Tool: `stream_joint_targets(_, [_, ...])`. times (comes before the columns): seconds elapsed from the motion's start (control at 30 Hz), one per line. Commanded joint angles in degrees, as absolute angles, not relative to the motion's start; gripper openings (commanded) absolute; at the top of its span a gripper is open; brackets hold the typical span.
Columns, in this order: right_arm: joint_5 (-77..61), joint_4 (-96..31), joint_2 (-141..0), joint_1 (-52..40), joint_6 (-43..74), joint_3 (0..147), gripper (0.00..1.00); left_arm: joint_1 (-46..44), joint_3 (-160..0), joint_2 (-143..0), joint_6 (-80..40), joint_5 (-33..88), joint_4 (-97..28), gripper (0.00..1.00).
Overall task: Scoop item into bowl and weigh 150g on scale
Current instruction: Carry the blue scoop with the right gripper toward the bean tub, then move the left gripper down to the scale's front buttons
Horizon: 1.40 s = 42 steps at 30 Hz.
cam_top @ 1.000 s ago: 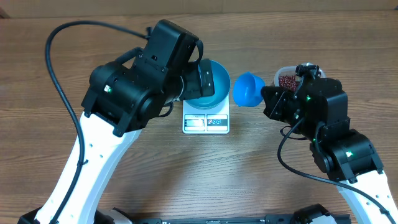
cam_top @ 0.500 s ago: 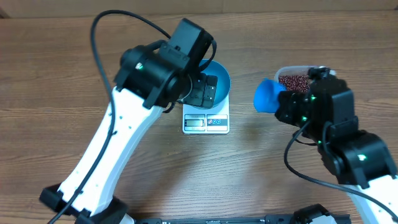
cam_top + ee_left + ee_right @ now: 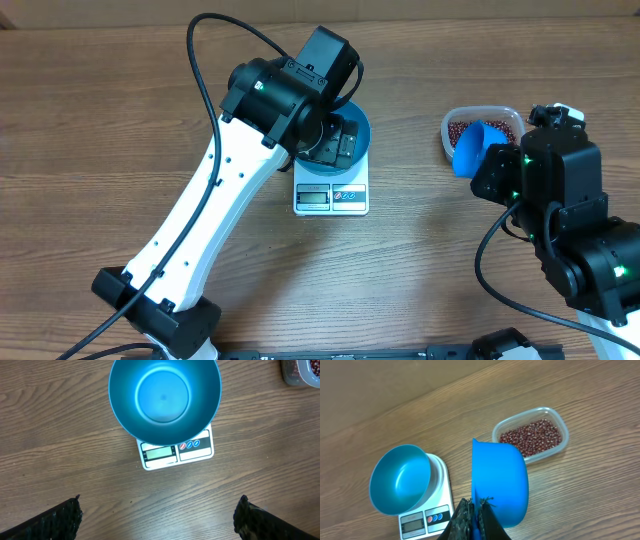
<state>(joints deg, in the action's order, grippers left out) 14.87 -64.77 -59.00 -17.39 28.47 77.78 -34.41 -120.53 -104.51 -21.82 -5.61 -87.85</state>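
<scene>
Bowl (image 3: 165,400) on wht scale (image 3: 205,453), beans (image 3: 532,436) in tub (image 3: 564,440)

1. Bowl (image 3: 364,135): overhead, mostly covered by left gripper (image 3: 337,145); only right rim shows.
2. Scale (image 3: 177,452): rear under bowl; display digits too small to read.
3. Tub (image 3: 287,372): cut by corner of left wrist view; overhead, near end behind scoop (image 3: 470,148).
4. Scoop handle: buried in right gripper (image 3: 476,522).
5. Left fingertips (image 3: 57,519): cut by bottom edge.
</scene>
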Motion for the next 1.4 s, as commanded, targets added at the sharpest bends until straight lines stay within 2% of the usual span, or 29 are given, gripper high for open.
stream_joint_targets(0.0, [17.65, -64.99, -58.74, -17.52, 27.97, 79.22, 0.04, -34.37, -120.97, -104.9, -17.87, -4.38, -88.27, 1.0])
stream_joint_targets(0.2, [18.02, -65.1, -58.74, -17.5, 27.99, 79.22, 0.04, -37.47, -120.92, -104.88, -11.16, -2.76, -89.97, 1.0])
stream_joint_targets(0.3, [18.65, -65.63, -58.74, -17.5, 27.99, 79.22, 0.04, -40.51, -120.92, -104.03, -10.66, -3.66, -89.71, 0.68])
stream_joint_targets(0.37, [19.4, -66.24, -58.74, -17.5, 28.01, 79.22, 0.04, -40.91, -120.92, -103.44, -10.61, -4.08, -90.43, 0.6])
stream_joint_targets(0.4, [19.9, -66.63, -58.74, -17.5, 28.01, 79.22, 0.04, -40.91, -120.92, -103.11, -10.46, -4.27, -91.02, 0.38])
stream_joint_targets(0.43, [20.27, -67.02, -58.74, -17.5, 28.01, 79.22, 0.04, -40.91, -120.92, -102.63, -10.48, -4.95, -91.94, 0.05])
stream_joint_targets(0.67, [20.56, -67.18, -58.74, -17.5, 28.47, 79.22, 0.04, -40.91, -120.86, -99.48, -9.82, -10.74, -96.82, 0.04])
stream_joint_targets(0.87, [20.49, -67.2, -58.74, -16.25, 29.71, 79.22, 0.04, -40.84, -113.93, -89.08, -5.23, -10.92, -92.31, 0.04])
stream_joint_targets(1.03, [17.89, -66.67, -58.74, -14.44, 29.93, 79.22, 0.04, -40.84, -94.3, -76.82, -3.4, -7.27, -75.24, 0.04])
stream_joint_targets(1.17, [17.72, -65.95, -58.76, -14.39, 29.95, 79.22, 0.04, -40.84, -69.67, -68.73, -3.95, -3.14, -52.69, 0.04])
stream_joint_targets(1.27, [17.72, -65.95, -58.76, -14.39, 29.95, 79.22, 0.04, -40.84, -58.5, -69.19, -6.87, -3.16, -41.78, 0.04])
stream_joint_targets(1.37, [17.43, -65.14, -58.92, -14.39, 29.95, 79.22, 0.04, -40.84, -53.52, -71.57, -6.98, -2.85, -35.92, 0.04])
